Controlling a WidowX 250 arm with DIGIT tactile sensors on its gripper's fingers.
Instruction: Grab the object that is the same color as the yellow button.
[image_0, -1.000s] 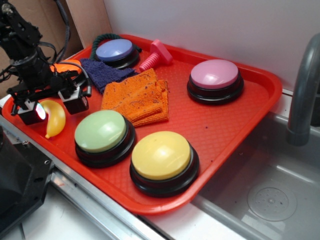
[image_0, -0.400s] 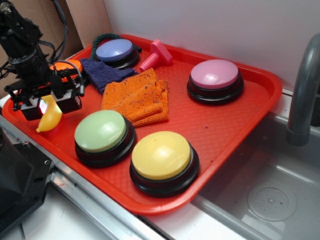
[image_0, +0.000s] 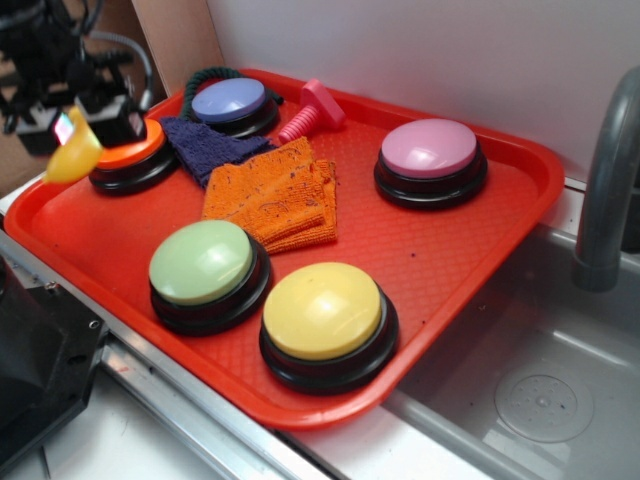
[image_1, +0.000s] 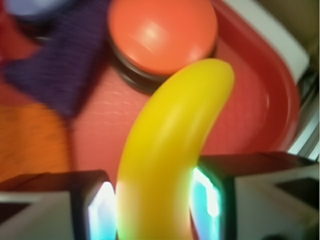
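Observation:
My gripper (image_0: 68, 128) is shut on the small glossy yellow toy banana (image_0: 72, 156) and holds it in the air above the tray's far left corner, beside the orange button (image_0: 135, 152). In the wrist view the banana (image_1: 170, 150) sits squeezed between both lit pads (image_1: 102, 212), its tip pointing toward the orange button (image_1: 162, 32). The large pale-yellow dome button (image_0: 325, 312) on its black base sits at the near edge of the red tray (image_0: 480, 250), far from the gripper.
On the tray are a pale-green button (image_0: 205, 265), a pink button (image_0: 430, 152), a blue button (image_0: 232, 102), a folded orange cloth (image_0: 275, 195), a dark blue cloth (image_0: 205, 145) and a pink plastic bolt (image_0: 312, 108). A sink (image_0: 540, 390) and grey faucet (image_0: 605, 190) lie right.
My gripper closed on the banana and lifted it off the tray floor, moving up and toward the far left. The orange button is now uncovered.

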